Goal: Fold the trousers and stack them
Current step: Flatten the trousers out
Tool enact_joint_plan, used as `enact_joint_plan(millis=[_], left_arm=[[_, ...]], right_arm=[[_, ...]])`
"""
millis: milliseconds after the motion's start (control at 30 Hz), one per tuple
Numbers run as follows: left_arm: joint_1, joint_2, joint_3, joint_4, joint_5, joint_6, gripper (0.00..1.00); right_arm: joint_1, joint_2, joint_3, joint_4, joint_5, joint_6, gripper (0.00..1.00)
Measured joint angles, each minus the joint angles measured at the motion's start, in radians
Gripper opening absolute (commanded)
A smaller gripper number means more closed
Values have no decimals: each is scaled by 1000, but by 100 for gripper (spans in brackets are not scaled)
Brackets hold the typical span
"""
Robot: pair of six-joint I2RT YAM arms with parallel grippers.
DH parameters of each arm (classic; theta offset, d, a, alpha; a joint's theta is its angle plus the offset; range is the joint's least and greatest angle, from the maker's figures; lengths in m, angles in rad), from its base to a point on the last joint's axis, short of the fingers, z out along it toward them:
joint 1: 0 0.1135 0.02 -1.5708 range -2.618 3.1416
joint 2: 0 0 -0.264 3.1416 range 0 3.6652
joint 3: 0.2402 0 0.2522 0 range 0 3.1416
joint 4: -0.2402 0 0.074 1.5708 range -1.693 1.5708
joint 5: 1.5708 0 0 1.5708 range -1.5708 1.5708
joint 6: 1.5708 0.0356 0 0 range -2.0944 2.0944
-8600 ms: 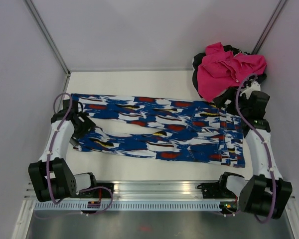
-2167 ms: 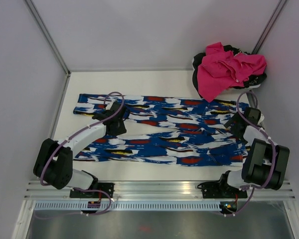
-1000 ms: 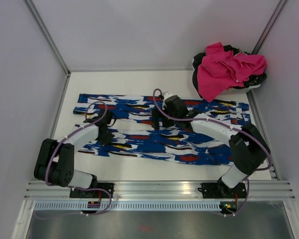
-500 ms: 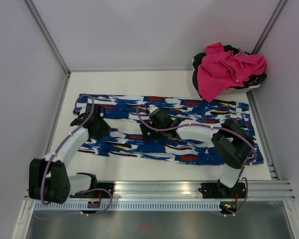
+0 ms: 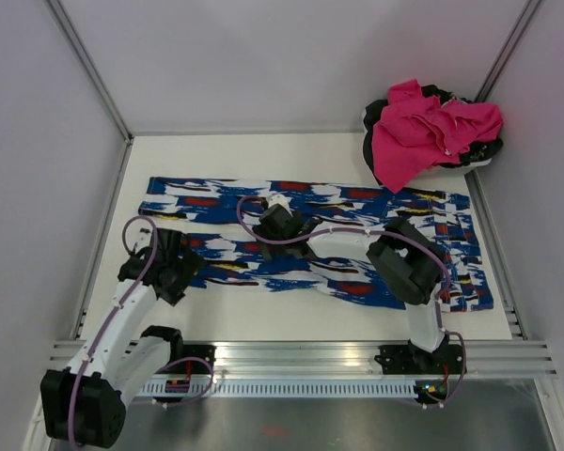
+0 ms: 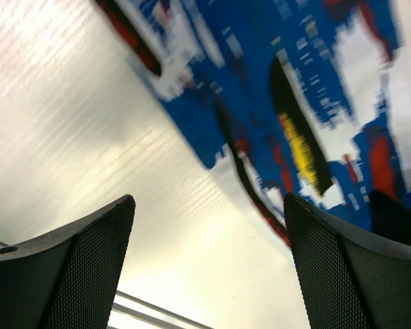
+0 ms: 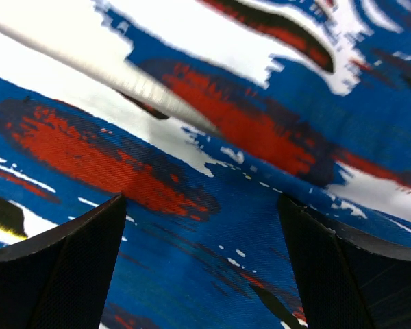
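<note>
The trousers lie spread flat on the white table, both legs running left and the checked waistband at the right. My left gripper hovers open at the cuff end of the near leg. In the left wrist view my left gripper has bare table between its fingers and the trousers' cuff edge just beyond them. My right gripper reaches left over the middle of the legs. It stands open in the right wrist view, close above the trousers' blue and red fabric, holding nothing.
A crumpled pink garment lies on dark clothing in the back right corner. Grey walls close in the table on the left, back and right. A metal rail with both arm bases runs along the near edge.
My left gripper has opened, let go of the near leg and drawn back toward the near left. My right arm has swept left across the trousers, staying open.
</note>
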Motion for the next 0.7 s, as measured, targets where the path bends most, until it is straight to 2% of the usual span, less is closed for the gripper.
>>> enact_joint_plan(millis=[267, 500, 633, 667, 700], left_arm=[[0, 50, -79, 56, 47, -71, 85], [0, 191, -78, 150, 38, -74, 76], [0, 256, -87, 202, 40, -77, 56], [0, 258, -89, 215, 41, -78, 49], [0, 258, -95, 239, 40, -82, 36]], right_arm=[[-3, 60, 72, 13, 44, 5, 98], [-8, 32, 23, 67, 14, 16, 98], [-10, -6, -27, 84, -6, 34, 98], [-10, -15, -36, 80, -12, 37, 98], [-10, -25, -43, 72, -23, 42, 98]])
